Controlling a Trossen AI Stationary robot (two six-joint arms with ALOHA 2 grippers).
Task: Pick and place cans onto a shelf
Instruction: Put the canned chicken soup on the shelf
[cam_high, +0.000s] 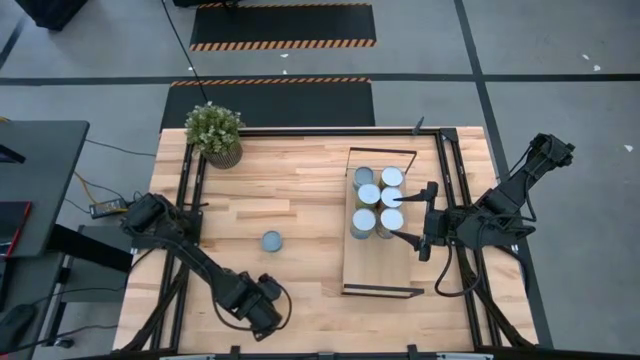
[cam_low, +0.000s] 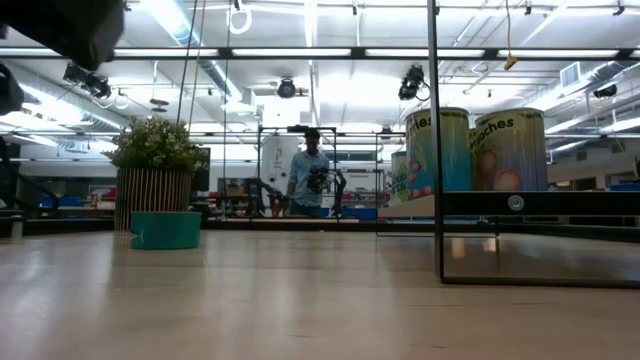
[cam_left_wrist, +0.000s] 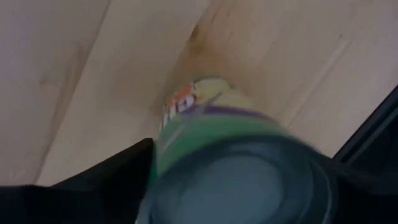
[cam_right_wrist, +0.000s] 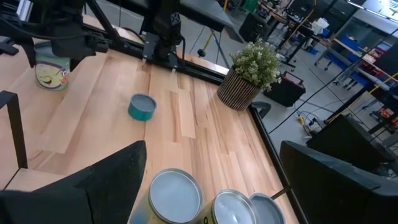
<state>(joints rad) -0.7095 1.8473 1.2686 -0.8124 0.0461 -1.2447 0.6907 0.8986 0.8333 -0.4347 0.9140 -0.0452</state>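
Several cans (cam_high: 376, 200) stand upright in a tight cluster on the far half of the light-wood shelf (cam_high: 380, 270) at the table's right. They also show in the low view (cam_low: 440, 150). A short teal can (cam_high: 272, 241) stands alone mid-table. My left gripper (cam_high: 262, 308) is near the table's front edge, shut on a green-labelled can (cam_left_wrist: 236, 180), which the gripper hides in the high view. My right gripper (cam_high: 408, 218) is open at the right side of the cluster, with two can tops (cam_right_wrist: 177, 196) between its spread fingers. My left gripper pinches the green-labelled can by its side wall near the top rim (cam_left_wrist: 163, 155), one finger (cam_left_wrist: 93, 183) on either side. The fingers come from above, slanting down. In the right wrist view the can (cam_right_wrist: 53, 68) hangs upright below the gripper; whether its bottom clears the table, I cannot tell.
A potted plant (cam_high: 215, 130) stands at the table's far left corner. Black frame rails (cam_high: 190, 200) run along the table's left and right sides. The shelf's near half is bare wood. A person (cam_low: 308, 180) stands in the room beyond the table.
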